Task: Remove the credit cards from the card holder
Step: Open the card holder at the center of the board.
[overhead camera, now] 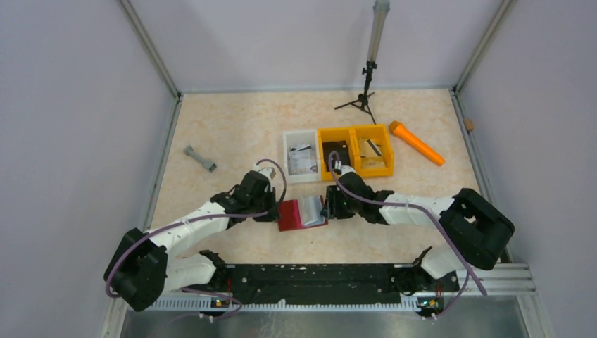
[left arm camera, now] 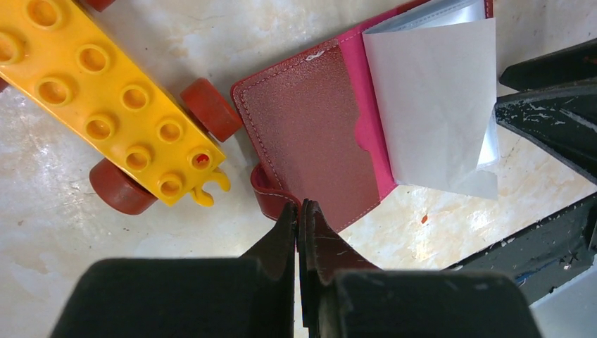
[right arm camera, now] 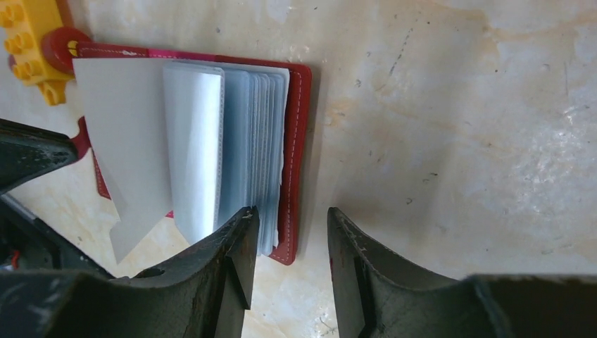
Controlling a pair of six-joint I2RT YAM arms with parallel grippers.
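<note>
The maroon card holder (overhead camera: 290, 215) lies open on the table between my two grippers. Its left cover (left arm camera: 310, 134) faces up, and a pale grey leaf (left arm camera: 433, 98) stands up from the spine. Several clear sleeves (right arm camera: 246, 141) are fanned over the right cover (right arm camera: 299, 141). I cannot tell whether the leaf is a card. My left gripper (left arm camera: 299, 205) is shut on the holder's near edge, beside the strap tab (left arm camera: 262, 191). My right gripper (right arm camera: 288, 218) is open, one finger over the sleeves and the other over bare table. Pale cards with dark print lie in the white bin (overhead camera: 290, 135).
A yellow toy block with red wheels (left arm camera: 112, 105) lies just left of the holder. A yellow two-part bin (overhead camera: 385, 151) stands beside the white one. An orange tool (overhead camera: 417, 143) lies at the far right, a grey dumbbell (overhead camera: 200, 158) at the left, and a tripod (overhead camera: 364, 91) at the back.
</note>
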